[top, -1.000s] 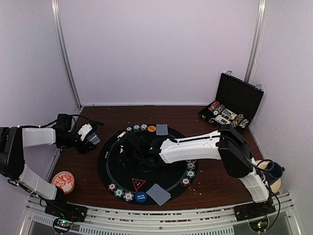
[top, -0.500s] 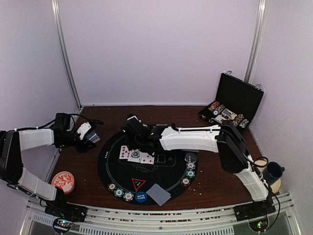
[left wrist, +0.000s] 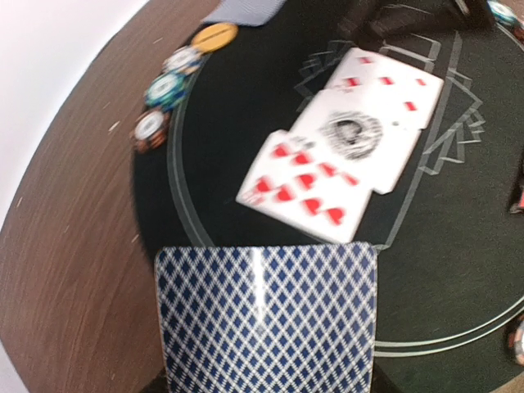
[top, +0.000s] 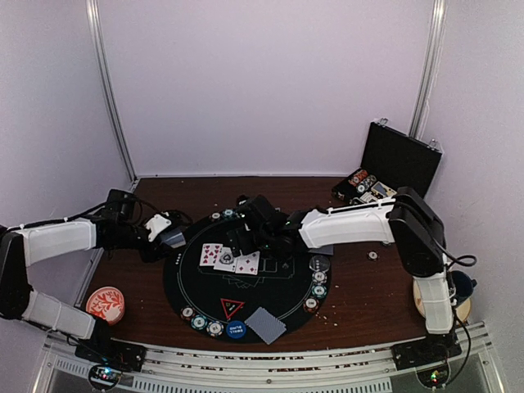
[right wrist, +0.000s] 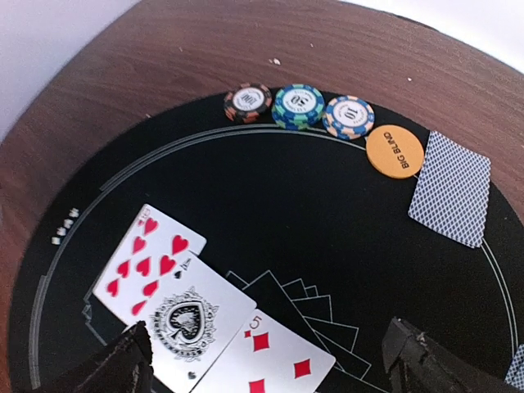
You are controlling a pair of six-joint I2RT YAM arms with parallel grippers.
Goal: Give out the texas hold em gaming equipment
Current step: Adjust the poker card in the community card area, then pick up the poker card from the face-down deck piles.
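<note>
Left gripper (top: 168, 239), at the left-hand edge of the round black mat (top: 278, 299), was held wide around a blue-backed deck of cards. In its wrist view that deck filled the bottom of the frame, pattern side up, over the mat's rim and the brown table (top: 360, 303).

The right gripper (top: 250, 237) hung over the middle of the mat with its jaws spread wide and nothing between them. Its dark fingertips (right wrist: 123, 360) showed at the two lower corners of its own view.

Below it lay three face-up cards, overlapping in a row: a hearts card (right wrist: 147, 262), the ace of spades (right wrist: 192, 319) and the five of diamonds (right wrist: 274, 360).

At the top of the right wrist frame, three striped chips (right wrist: 299, 106) sat side by side on the mat's far edge. Just beside them were an orange disc (right wrist: 395, 150) marked BIG BLIND and a face-down card (right wrist: 450, 188).

Along the lower edge in the overhead view I could see more chips (top: 201, 321), a blue disc (top: 236, 329), a red triangle marker (top: 232, 309) and a small face-down pile (top: 265, 324). Another run of chips (top: 318, 282) lined the mat's right side.

An open black case (top: 393, 176) stood at the upper right with chips in it. A red-and-white dish (top: 106, 303) sat at the lower left.
</note>
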